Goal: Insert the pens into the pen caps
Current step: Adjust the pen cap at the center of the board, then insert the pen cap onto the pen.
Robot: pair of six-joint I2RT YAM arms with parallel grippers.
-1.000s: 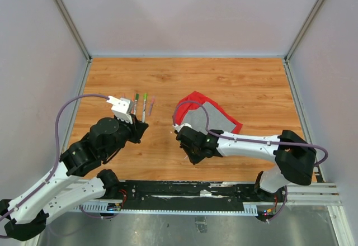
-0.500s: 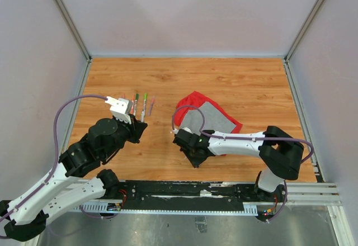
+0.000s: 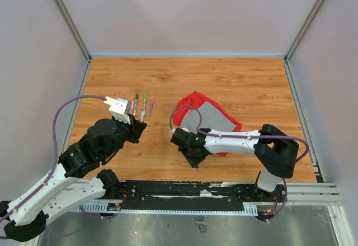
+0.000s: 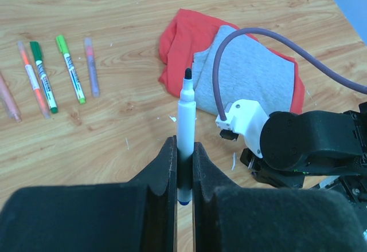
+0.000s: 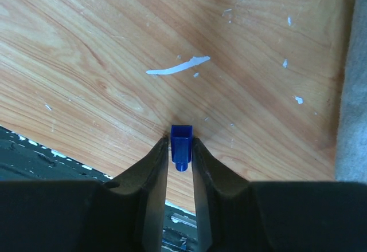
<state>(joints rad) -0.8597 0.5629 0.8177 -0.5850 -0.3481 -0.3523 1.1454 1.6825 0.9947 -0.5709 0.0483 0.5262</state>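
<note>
My left gripper [image 4: 183, 144] is shut on a white pen [image 4: 186, 111] with a blue rear end and a bare black tip pointing up and away. It hovers left of centre [image 3: 140, 126]. Several more pens [image 4: 70, 69], orange, green and purple, lie in a row at the far left [image 3: 140, 105]. Near the table's front edge, my right gripper [image 5: 180, 140] points down at the wood. A small blue pen cap [image 5: 182, 134] stands between its fingers with its open end against the table. The jaws are slightly parted around the cap, with a thin gap on its left side.
A red-and-grey cloth [image 3: 210, 117] lies bunched right of centre, just behind the right arm. The black base rail [image 3: 184, 193] runs along the near edge, close under the right gripper. White flecks dot the wood.
The right gripper has come down a little toward the table, and its jaws have eased apart around the blue cap. The left arm and its pen have stayed put.
</note>
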